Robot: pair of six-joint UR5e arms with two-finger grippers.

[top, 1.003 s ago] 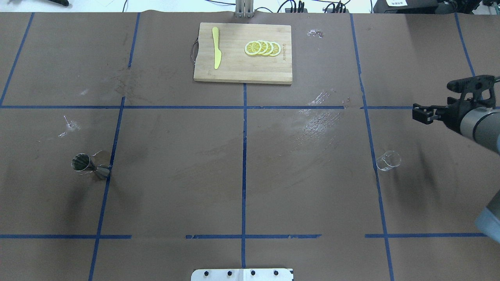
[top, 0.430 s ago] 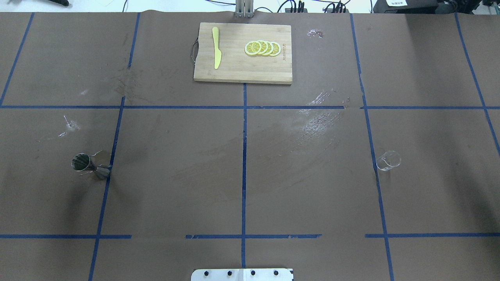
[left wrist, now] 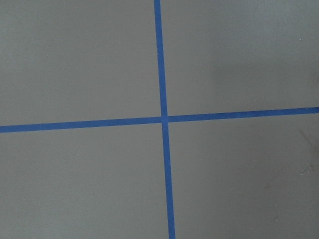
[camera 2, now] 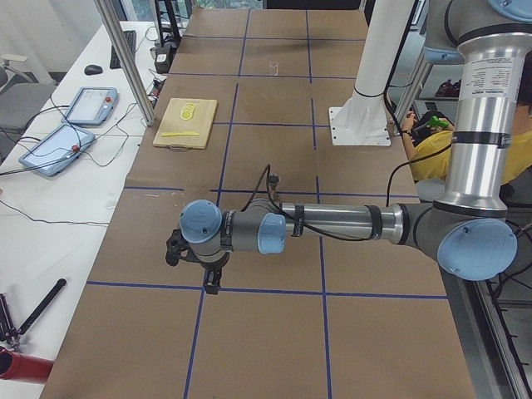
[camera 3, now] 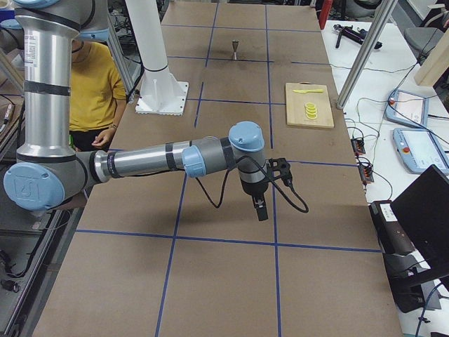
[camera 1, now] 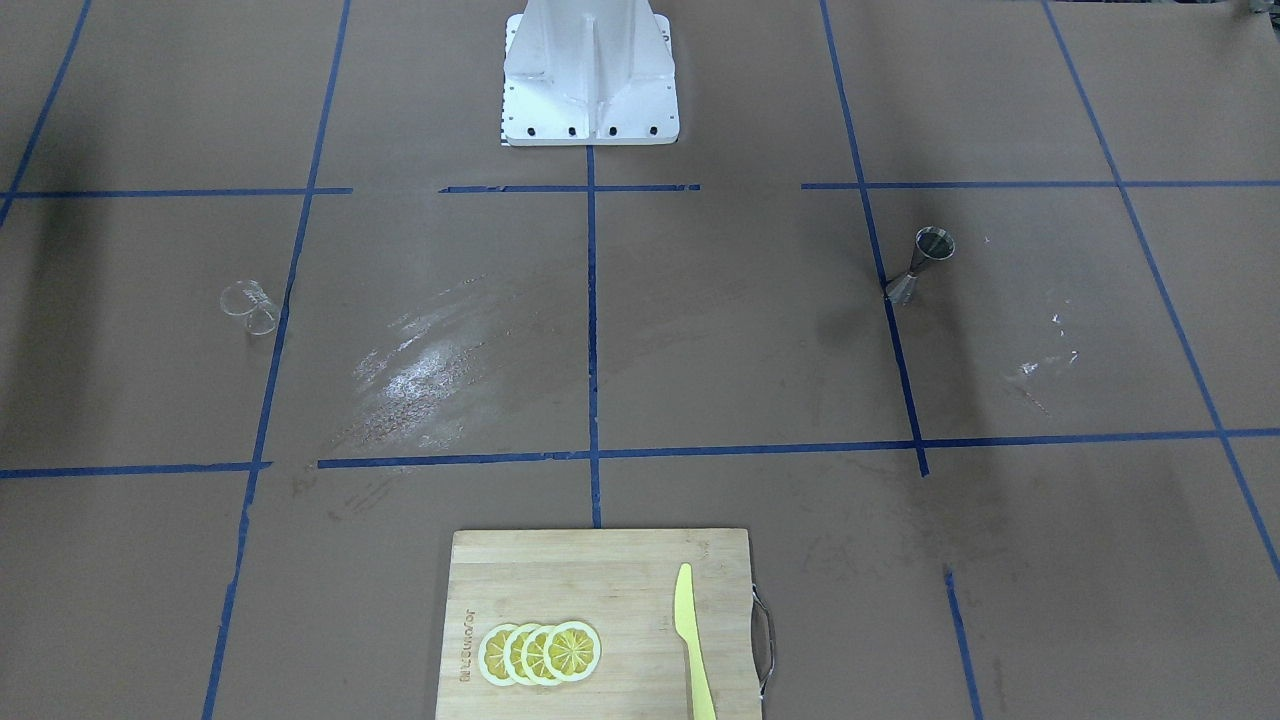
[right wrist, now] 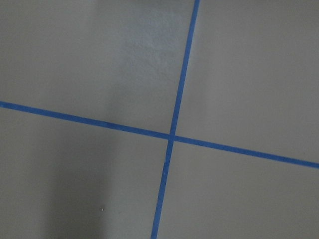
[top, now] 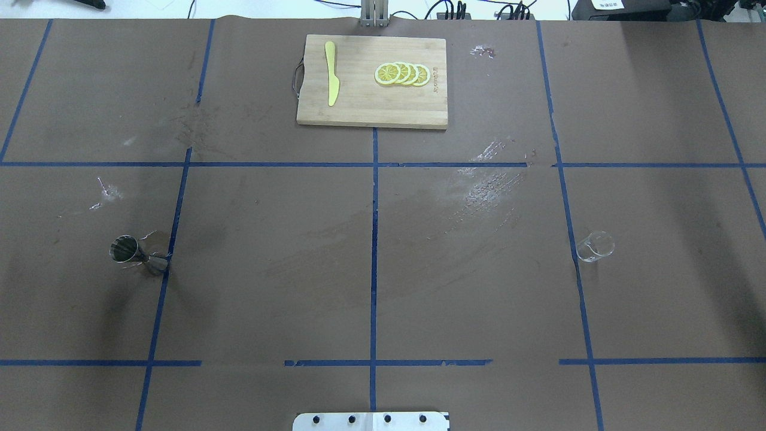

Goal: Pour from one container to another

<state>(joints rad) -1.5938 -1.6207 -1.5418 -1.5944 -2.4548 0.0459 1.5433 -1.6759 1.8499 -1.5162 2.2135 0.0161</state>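
The clear glass tumbler stands on the brown paper at the robot's right side, next to a blue tape line. Far across on the left side, the steel hourglass jigger stands upright. Neither gripper shows in the overhead or front views. My left gripper hangs over the table's left end and my right gripper over its right end, both pointing down over bare paper. Both are open. Both wrist views show only crossing tape lines.
A wooden cutting board at the far middle carries lemon slices and a yellow knife. A shiny scuffed patch lies between centre and tumbler. The white robot base stands at the near middle. A person in yellow sits behind it.
The right arm, seen at the overhead view's right edge a second ago, has drawn back out of that view. Tumbler and jigger have not moved.
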